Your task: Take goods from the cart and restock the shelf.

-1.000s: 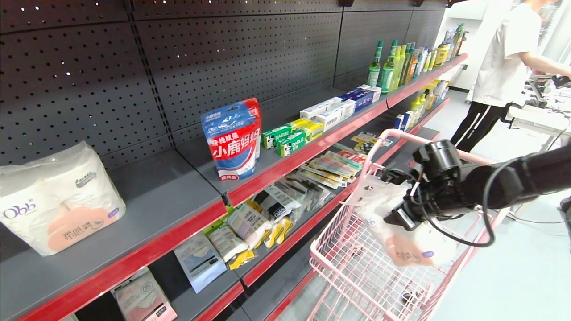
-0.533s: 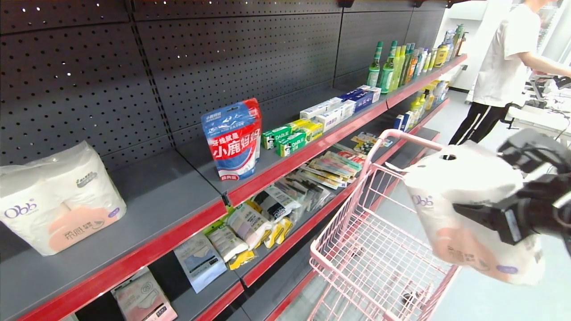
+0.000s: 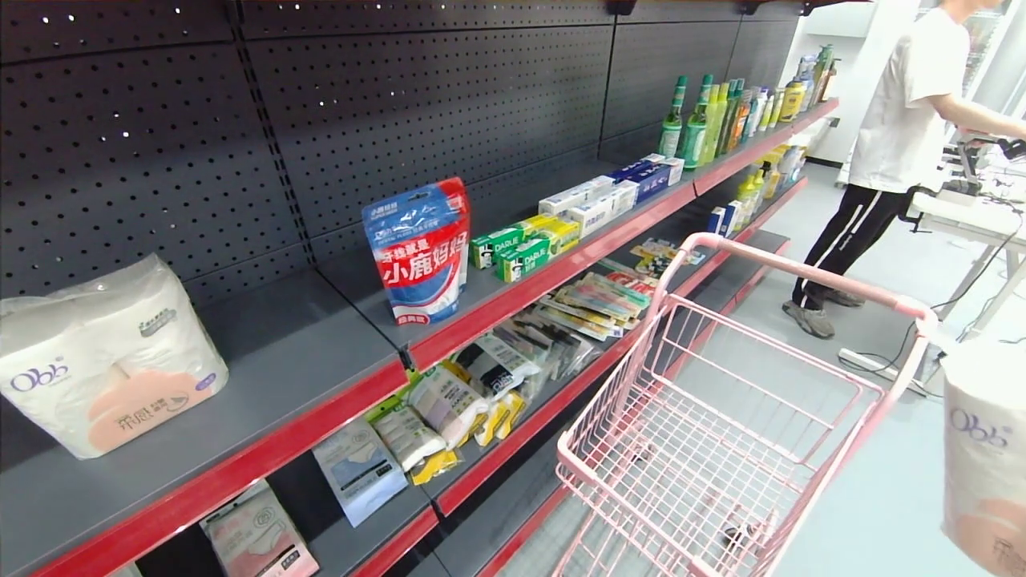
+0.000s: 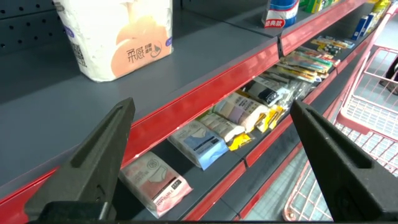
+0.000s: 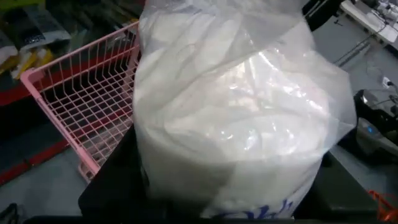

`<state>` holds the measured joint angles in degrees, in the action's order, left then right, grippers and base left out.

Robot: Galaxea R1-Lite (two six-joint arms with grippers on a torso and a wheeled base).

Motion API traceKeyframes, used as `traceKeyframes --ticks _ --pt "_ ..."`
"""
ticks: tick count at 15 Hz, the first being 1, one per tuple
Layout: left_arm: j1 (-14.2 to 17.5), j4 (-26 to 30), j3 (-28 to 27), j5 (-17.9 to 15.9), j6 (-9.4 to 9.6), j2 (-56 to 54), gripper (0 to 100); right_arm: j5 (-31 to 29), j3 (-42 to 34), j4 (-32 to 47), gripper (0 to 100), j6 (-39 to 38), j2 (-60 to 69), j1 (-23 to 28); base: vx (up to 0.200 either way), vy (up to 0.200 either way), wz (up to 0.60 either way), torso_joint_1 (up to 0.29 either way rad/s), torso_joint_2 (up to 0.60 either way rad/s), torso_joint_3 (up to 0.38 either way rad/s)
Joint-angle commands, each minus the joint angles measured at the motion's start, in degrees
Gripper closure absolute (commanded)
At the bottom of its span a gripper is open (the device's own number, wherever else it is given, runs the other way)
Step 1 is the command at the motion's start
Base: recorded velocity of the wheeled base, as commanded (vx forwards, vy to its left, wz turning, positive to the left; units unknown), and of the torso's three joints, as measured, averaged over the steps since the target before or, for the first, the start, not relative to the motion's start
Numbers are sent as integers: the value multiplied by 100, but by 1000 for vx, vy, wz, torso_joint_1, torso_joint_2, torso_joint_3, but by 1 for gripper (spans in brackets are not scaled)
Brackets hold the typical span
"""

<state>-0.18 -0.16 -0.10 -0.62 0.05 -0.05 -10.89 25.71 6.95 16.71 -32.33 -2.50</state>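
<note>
Head camera looks down along the shelf (image 3: 304, 344), pink cart (image 3: 809, 276) at four o'clock. Left wrist camera sits low and near that shelf. Right wrist camera, tight against a toilet-paper pack (image 5: 236, 124), faces the cart.

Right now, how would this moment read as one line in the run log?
right tool: shut on toilet paper pack, outside cart | left tool: open, before shelf | shelf: one shelved pack standing
</note>
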Motion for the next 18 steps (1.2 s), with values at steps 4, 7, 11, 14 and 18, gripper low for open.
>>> traceKeyframes --ticks 4,7,11,14,18 --pt "1 -2 1 1 21 5 0 122 -119 202 100 -133 965 232 0 0 0 0 0 0" --pt "1 -2 10 1 4 5 0 394 -251 193 100 -160 1018 232 0 0 0 0 0 0" --pt "1 -2 10 1 -5 5 0 403 -470 210 100 -151 1422 232 0 0 0 148 -334 -178" --pt "1 -2 1 1 -5 5 0 403 -532 210 100 -133 1431 232 0 0 0 164 -349 -198" --pt "1 -2 10 1 -5 5 0 403 -497 202 100 -116 1387 232 0 0 0 162 -353 -194"
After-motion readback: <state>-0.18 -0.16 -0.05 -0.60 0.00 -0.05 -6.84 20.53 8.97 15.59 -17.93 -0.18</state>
